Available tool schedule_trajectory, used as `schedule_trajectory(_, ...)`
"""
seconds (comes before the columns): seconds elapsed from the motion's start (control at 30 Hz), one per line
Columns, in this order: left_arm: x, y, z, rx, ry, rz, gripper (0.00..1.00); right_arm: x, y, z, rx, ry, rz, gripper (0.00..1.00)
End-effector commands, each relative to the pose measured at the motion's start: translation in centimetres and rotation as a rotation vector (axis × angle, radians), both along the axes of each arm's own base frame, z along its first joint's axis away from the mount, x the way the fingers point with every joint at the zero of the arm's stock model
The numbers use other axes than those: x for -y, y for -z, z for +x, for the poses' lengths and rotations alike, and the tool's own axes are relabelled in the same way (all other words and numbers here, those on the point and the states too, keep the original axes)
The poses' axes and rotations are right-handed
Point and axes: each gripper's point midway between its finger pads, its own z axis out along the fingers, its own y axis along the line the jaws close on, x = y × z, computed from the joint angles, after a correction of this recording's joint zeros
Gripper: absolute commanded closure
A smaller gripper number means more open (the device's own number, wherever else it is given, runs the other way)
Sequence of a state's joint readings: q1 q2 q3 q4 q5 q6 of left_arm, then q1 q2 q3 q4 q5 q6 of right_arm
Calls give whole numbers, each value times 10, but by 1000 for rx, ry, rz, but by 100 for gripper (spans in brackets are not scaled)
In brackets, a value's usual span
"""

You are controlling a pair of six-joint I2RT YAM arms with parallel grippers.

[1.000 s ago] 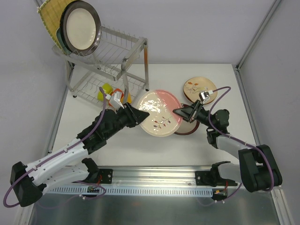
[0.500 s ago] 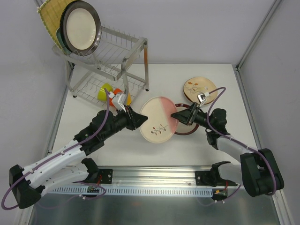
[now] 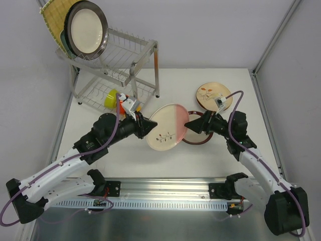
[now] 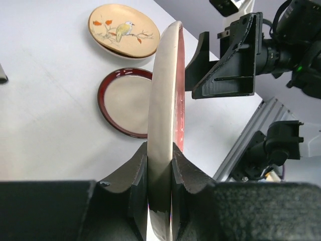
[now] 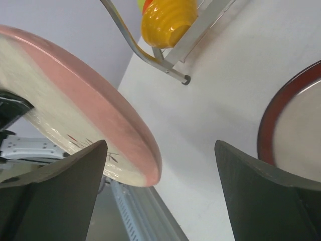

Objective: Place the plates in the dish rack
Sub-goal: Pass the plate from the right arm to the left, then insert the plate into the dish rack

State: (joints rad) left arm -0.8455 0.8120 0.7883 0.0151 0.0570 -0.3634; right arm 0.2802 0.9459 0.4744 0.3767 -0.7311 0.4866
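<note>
We see the left gripper (image 3: pixel 146 125) clamped tight on the rim of a round cream plate with a pink half and a twig motif (image 3: pixel 168 128). It holds the plate tilted above the white table (image 3: pixel 150 160). In the left wrist view this plate (image 4: pixel 163 95) stands edge-on, pinched between both fingers (image 4: pixel 138 170).

The right gripper (image 3: pixel 192 123) holds nothing, and its jaws are spread wide just beside the plate's opposite edge. In the right wrist view the pink rim (image 5: pixel 125 130) passes in front of the gap between its fingers (image 5: pixel 55 196).

Below the right gripper a round cream plate with a dark red rim (image 3: pixel 199 136) lies flat on the table. Beyond it, near the far edge, lies a round cream plate painted with a bird and leaves (image 3: pixel 214 95).

The silver wire dish rack (image 3: pixel 123 60) stands at the far left. On its upper tier lean a square yellow woven-look plate (image 3: pixel 50 20), a teal plate (image 3: pixel 62 39) and a round dark-rimmed cream plate (image 3: pixel 86 30). A yellow bowl (image 3: pixel 111 98) sits on the lower tier.
</note>
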Motion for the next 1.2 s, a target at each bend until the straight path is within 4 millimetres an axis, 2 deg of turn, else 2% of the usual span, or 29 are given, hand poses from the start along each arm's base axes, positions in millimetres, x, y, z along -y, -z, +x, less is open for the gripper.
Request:
schedule_trajectory(0.0, 0, -91, -7, 287, 52, -105, 100, 19, -5, 1, 109, 56, -183, 5)
schedule_trajectory(0.07, -1, -99, -8, 327, 61, -85, 100, 31, -5, -4, 105, 105, -242, 1)
schedule_trajectory(0.13, -2, -103, -7, 383, 69, -44, 100, 41, -13, -6, 144, 140, -294, 0)
schedule_trajectory(0.33, -10, -144, -5, 583, 62, 28, 100, 63, -29, -12, 220, 220, -391, 0)
schedule_trajectory(0.43, -18, -180, -4, 690, 27, 32, 100, 73, -30, -13, 242, 267, -414, 0)
schedule_trajectory(0.5, -21, -194, 1, 746, -5, 60, 100, 76, -32, -15, 259, 289, -412, 1)
schedule_trajectory(0.53, -25, -209, 1, 777, -21, 52, 100, 78, -31, -15, 259, 298, -414, 0)
schedule_trajectory(0.6, -24, -220, 7, 826, -41, 86, 100, 79, -29, -16, 263, 306, -408, 0)
schedule_trajectory(0.63, -23, -232, 9, 853, -49, 86, 100, 78, -25, -17, 253, 303, -410, 0)
schedule_trajectory(0.7, -22, -245, 13, 908, -61, 116, 100, 78, -22, -16, 245, 300, -412, 0)
schedule_trajectory(0.73, -26, -262, 11, 942, -78, 107, 100, 78, -20, -17, 241, 298, -413, 1)
schedule_trajectory(0.8, -22, -270, 21, 973, -91, 151, 100, 77, -16, -16, 227, 291, -419, 0)
schedule_trajectory(0.83, -21, -285, 23, 998, -96, 147, 100, 76, -14, -15, 220, 285, -423, 0)
schedule_trajectory(0.9, -22, -299, 27, 1038, -106, 162, 100, 75, -12, -14, 218, 275, -422, 1)
schedule_trajectory(0.97, -28, -320, 34, 1076, -131, 166, 100, 72, -10, -11, 212, 265, -417, 0)
schedule_trajectory(1.0, -35, -337, 32, 1103, -152, 148, 100, 71, -11, -10, 210, 263, -414, 0)
schedule_trajectory(1.03, -38, -341, 42, 1113, -164, 163, 100, 70, -8, -9, 198, 256, -417, 0)
schedule_trajectory(1.1, -44, -347, 49, 1106, -169, 164, 100, 68, -9, -8, 200, 245, -412, 0)
schedule_trajectory(1.13, -54, -357, 59, 1116, -208, 173, 100, 67, -8, -7, 197, 242, -411, 0)
schedule_trajectory(1.17, -57, -362, 61, 1118, -210, 164, 100, 65, -7, -6, 195, 234, -409, 0)
